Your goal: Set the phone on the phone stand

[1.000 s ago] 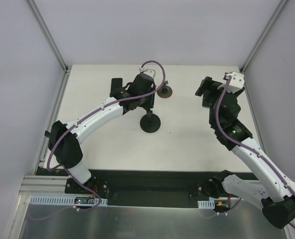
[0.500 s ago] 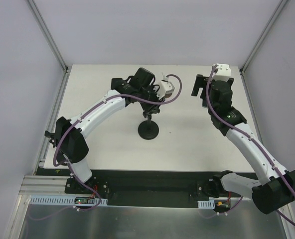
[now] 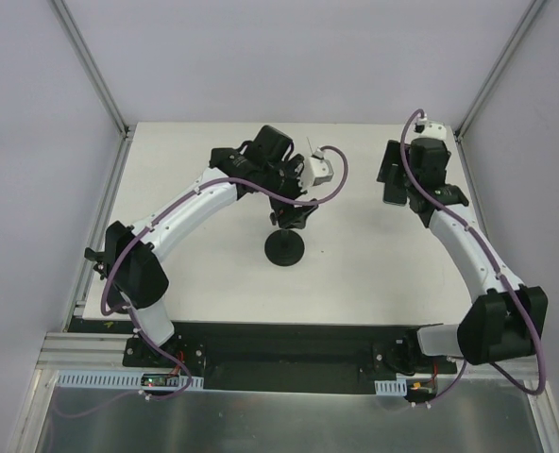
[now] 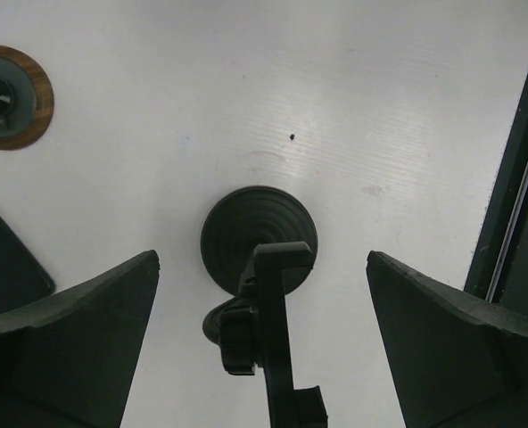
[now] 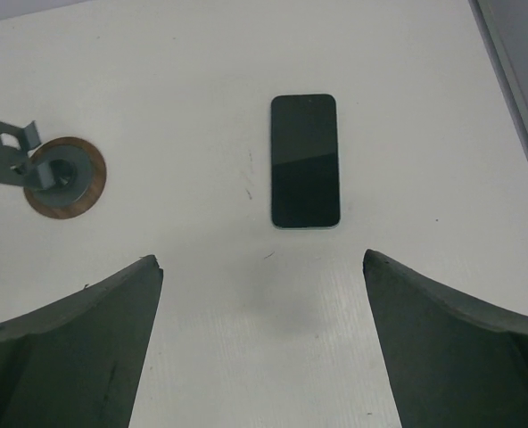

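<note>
The black phone stand [image 4: 258, 234] rests on its round base, and its cradle arm [image 4: 277, 339] rises between the fingers of my left gripper [image 4: 262, 256]. The jaws are wide apart and touch nothing. From above, the stand base [image 3: 284, 250] sits mid-table under the left wrist. The phone [image 5: 305, 160], dark screen up, lies flat on the white table ahead of my right gripper [image 5: 262, 259], which hangs open and empty above the surface. In the top view the phone [image 3: 394, 194] lies at the far right, partly under the right wrist.
A brown disc with a grey metal clip [image 5: 63, 176] lies left of the phone; the same brown disc [image 4: 5, 98] shows beyond the stand. Dark table edge [image 4: 514, 205] runs along the right of the left wrist view. Grey walls close off the table [image 3: 213, 283].
My left gripper has opened wide around the stand's cradle, and the stand base has slid a little toward the near edge. The right arm has come down, its wrist now over the phone.
</note>
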`<state>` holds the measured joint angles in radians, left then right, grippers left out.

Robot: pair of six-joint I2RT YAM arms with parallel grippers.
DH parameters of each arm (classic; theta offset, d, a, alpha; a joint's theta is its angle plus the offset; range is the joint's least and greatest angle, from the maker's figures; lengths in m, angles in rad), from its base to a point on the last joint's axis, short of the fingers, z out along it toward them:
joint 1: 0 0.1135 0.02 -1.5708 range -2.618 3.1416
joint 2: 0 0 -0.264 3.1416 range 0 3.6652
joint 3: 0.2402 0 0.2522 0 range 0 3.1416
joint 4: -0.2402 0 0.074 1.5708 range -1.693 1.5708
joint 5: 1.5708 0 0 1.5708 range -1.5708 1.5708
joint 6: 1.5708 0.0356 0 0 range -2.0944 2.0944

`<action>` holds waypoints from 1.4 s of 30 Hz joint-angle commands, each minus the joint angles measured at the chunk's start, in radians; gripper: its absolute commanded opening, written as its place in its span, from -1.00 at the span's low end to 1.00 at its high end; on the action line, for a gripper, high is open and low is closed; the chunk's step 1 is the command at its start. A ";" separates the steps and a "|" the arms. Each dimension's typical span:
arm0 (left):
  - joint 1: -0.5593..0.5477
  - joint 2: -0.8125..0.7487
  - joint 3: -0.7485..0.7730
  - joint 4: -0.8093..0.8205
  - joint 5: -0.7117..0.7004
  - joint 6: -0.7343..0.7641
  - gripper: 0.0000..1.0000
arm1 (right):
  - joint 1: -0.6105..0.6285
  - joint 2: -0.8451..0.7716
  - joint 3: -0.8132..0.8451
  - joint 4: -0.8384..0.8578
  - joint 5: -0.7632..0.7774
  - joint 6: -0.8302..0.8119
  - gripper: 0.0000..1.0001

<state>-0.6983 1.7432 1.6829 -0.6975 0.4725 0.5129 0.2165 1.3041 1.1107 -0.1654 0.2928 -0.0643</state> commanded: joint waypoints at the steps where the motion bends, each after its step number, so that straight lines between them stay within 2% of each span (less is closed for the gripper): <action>1: 0.006 -0.040 0.147 0.021 0.060 -0.050 0.98 | -0.074 0.134 0.144 -0.138 -0.043 0.020 0.93; 3: 0.006 -0.033 0.254 0.041 0.003 -0.109 0.98 | -0.092 0.243 0.237 -0.193 -0.041 0.005 0.93; 5: 0.008 0.007 0.345 0.076 -0.123 -0.160 0.98 | -0.124 0.322 0.305 -0.279 -0.037 0.011 0.93; 6: 0.014 0.025 0.438 0.091 -0.173 -0.219 0.98 | -0.138 0.401 0.392 -0.313 -0.040 0.024 0.93; 8: 0.032 0.085 0.519 0.162 -0.262 -0.302 0.98 | -0.178 0.489 0.496 -0.425 -0.107 0.026 0.93; 10: 0.092 0.133 0.604 0.216 -0.244 -0.459 0.98 | -0.204 0.611 0.663 -0.531 -0.190 0.047 0.93; 13: 0.184 0.144 0.577 0.370 -0.138 -0.667 0.98 | -0.210 0.751 0.868 -0.634 -0.233 0.099 0.93; 15: 0.221 0.133 0.475 0.473 -0.050 -0.743 0.98 | -0.210 0.838 0.964 -0.689 -0.253 0.106 0.93; 17: 0.252 0.101 0.388 0.527 -0.019 -0.764 0.98 | -0.210 0.885 1.073 -0.729 -0.239 0.077 0.93; 18: 0.258 0.090 0.306 0.568 -0.009 -0.769 0.98 | -0.210 0.906 1.084 -0.740 -0.224 0.070 0.93; 21: 0.289 0.076 0.245 0.582 0.018 -0.796 0.98 | -0.212 0.926 1.068 -0.732 -0.173 0.003 0.93; 25: 0.339 0.113 0.235 0.601 0.139 -0.876 0.98 | -0.212 0.978 1.106 -0.746 -0.141 -0.006 0.93; 31: 0.341 0.136 0.222 0.602 0.202 -0.876 0.98 | -0.210 1.023 1.107 -0.726 -0.191 0.001 0.93; 35: 0.341 0.116 0.193 0.604 0.164 -0.869 0.98 | -0.212 1.072 1.135 -0.737 -0.195 0.000 0.93; 42: 0.339 0.107 0.173 0.604 0.161 -0.869 0.98 | -0.210 1.110 1.146 -0.761 -0.110 -0.045 0.93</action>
<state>-0.3588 1.8851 1.8610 -0.1352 0.6064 -0.3477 0.0051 2.4119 2.2059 -0.8814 0.1268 -0.0750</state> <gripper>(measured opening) 0.992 0.967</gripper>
